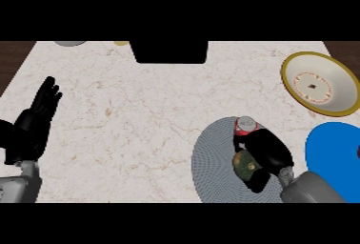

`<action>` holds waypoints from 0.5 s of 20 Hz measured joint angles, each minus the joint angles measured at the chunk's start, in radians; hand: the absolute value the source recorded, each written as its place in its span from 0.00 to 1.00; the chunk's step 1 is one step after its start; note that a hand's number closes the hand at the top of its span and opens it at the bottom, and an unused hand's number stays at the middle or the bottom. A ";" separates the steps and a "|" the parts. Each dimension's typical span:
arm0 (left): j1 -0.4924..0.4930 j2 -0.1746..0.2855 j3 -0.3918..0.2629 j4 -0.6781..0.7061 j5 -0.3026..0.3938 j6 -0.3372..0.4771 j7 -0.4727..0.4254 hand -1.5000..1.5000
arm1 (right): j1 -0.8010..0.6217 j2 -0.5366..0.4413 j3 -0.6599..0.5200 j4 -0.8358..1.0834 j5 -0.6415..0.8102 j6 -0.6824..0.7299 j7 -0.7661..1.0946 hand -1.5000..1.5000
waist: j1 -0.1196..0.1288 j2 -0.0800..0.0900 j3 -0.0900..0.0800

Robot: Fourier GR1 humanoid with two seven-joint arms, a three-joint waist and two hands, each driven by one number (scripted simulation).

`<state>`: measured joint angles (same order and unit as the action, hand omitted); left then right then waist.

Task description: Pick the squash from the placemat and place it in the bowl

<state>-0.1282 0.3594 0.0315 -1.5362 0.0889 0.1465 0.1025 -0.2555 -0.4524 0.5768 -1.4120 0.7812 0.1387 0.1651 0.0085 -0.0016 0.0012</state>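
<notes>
1. Counter (141, 133) – pale veined stone top that carries every item listed below.
2. Placemat (211, 157) – round, grey, finely ribbed; lies toward the counter's near right corner and reaches the near edge.
3. Squash (243, 164) – dark green with yellowish mottling; sits over the right half of the placemat and is partly covered by the right hand. Whether it rests on the mat or is raised off it cannot be told.
4. Right hand (271, 150) – black, on a grey forearm coming in at the counter's near right corner. Its fingers curl over the far side of the squash and its thumb closes in from the near side, so the hand is clamped on the squash.
5. Bowl (341, 88) – yellow rim, white inside with a ring of red dots; stands at the counter's far right, well apart from the placemat.
6. Can (246, 125) – red and white, upright on the placemat's far edge, just beyond the right hand.
7. Blue plate (330, 143) – plain, at the counter's right edge, between the bowl and the near right corner.
8. Left hand (32, 126) – black, at the counter's left edge; fingers straight, apart and pointing to the far side, holding nothing.
9. Black box (169, 51) – at the middle of the counter's far edge.
</notes>
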 measured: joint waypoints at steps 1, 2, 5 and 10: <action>0.002 -0.003 -0.003 -0.010 -0.005 0.007 0.009 0.50 | 0.005 -0.048 -0.015 -0.001 -0.010 -0.012 -0.075 1.00 | -0.002 0.000 0.000; 0.006 -0.003 -0.002 -0.014 -0.004 0.006 0.008 0.50 | 0.008 -0.094 -0.037 -0.010 -0.023 -0.022 -0.140 1.00 | -0.005 0.000 0.000; 0.007 -0.002 0.010 0.004 -0.003 0.000 -0.002 0.50 | 0.026 -0.199 -0.115 -0.057 -0.057 -0.067 -0.277 1.00 | -0.016 0.000 0.000; 0.013 0.006 0.027 0.005 0.000 -0.003 0.003 0.50 | 0.023 -0.279 -0.313 -0.154 -0.183 -0.129 -0.365 1.00 | -0.031 -0.005 -0.001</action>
<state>-0.1151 0.3649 0.0587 -1.5310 0.0893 0.1433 0.1057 -0.2329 -0.7309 0.2643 -1.5662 0.5977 0.0093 -0.2002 -0.0225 -0.0062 0.0003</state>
